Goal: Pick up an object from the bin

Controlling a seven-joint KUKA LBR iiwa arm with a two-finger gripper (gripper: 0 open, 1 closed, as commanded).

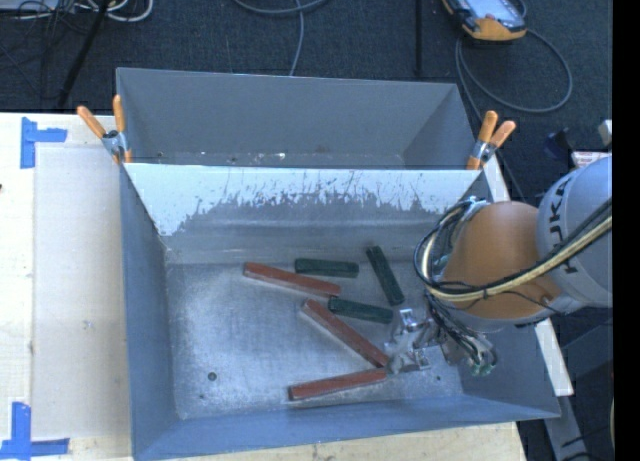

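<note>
The hand (408, 347) hangs over the lower-right end of a slanting reddish-brown bar (345, 334) in the grey bin (300, 219). Whether it is clenched or released cannot be told. Left of the hand lie three reddish-brown bars in all and three dark green bars (360, 311). The arm's (585, 249) lettering is unreadable.

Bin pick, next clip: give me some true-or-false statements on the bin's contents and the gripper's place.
1. Three reddish-brown bars lie on the bin floor. True.
2. The gripper is at the bin's right side, by the diagonal reddish-brown bar's right end. True.
3. Three dark green bars lie there, shorter than the reddish-brown ones. True.
4. A yellow ball lies among the bars. False: the bin holds bars, reddish-brown and dark green.
5. The dark green bars lie along the left wall. False: they lie from the middle rightward.
</note>
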